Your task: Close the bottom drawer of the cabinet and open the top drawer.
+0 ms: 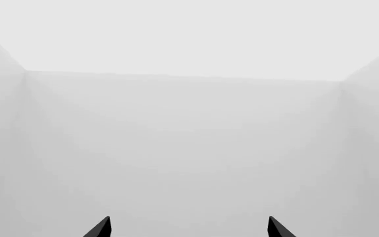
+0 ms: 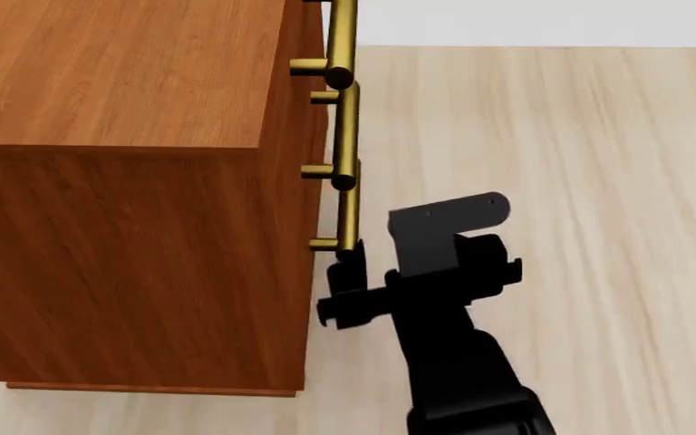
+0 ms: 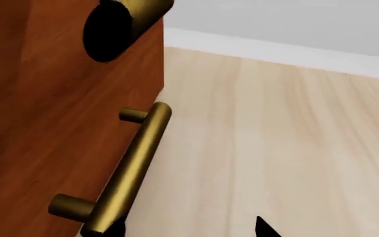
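Three brass bar handles ran in line down the front of the cabinet. The bottom drawer sat flush; the top drawer appeared likewise shut. The right gripper sat against the lowest handle — whether its fingers clasped the bar could not be told. The left gripper stood wide, facing blank white walls.

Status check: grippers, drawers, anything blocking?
Right gripper open, at the lowest brass handle, not clamped. Left gripper open, facing blank wall. All cabinet drawer fronts look flush. Nothing seen blocking.
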Robot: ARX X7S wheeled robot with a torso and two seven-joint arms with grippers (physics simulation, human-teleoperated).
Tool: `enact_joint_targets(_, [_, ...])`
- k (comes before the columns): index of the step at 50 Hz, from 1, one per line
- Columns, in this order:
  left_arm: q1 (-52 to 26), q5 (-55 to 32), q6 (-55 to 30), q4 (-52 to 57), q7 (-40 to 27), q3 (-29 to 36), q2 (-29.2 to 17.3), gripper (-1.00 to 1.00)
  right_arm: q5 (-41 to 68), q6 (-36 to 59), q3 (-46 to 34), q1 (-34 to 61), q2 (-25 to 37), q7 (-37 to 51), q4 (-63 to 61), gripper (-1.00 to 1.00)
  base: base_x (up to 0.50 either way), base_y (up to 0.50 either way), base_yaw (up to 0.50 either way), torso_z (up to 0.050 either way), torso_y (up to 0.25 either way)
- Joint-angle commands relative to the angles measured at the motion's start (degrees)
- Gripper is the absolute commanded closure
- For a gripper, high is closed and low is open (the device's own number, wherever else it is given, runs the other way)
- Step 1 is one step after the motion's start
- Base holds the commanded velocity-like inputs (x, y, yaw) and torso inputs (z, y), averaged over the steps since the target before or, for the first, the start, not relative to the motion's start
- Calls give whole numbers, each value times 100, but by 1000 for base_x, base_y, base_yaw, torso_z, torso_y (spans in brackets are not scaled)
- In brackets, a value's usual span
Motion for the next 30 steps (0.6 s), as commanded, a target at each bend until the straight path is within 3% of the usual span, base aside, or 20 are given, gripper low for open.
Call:
enact_joint_targets(1, [-35,-66,-35,40,-47,-17,-15,-100,800,330,-284,-496,43,-22,-1129,-100,0,3,4,0,0])
enact_joint_targets(18, [-18,-33,81,-40,-42,117,48,-100,1519,1395,436,-1962,935,1088,-4246,-100,0,1,1,0,0])
enact_joint_targets(30, [13,-68,106,-17,-71,137,51,-100,2777,1622,1591,-2571,857,1664,-5668,-100,0,0,0,0,0])
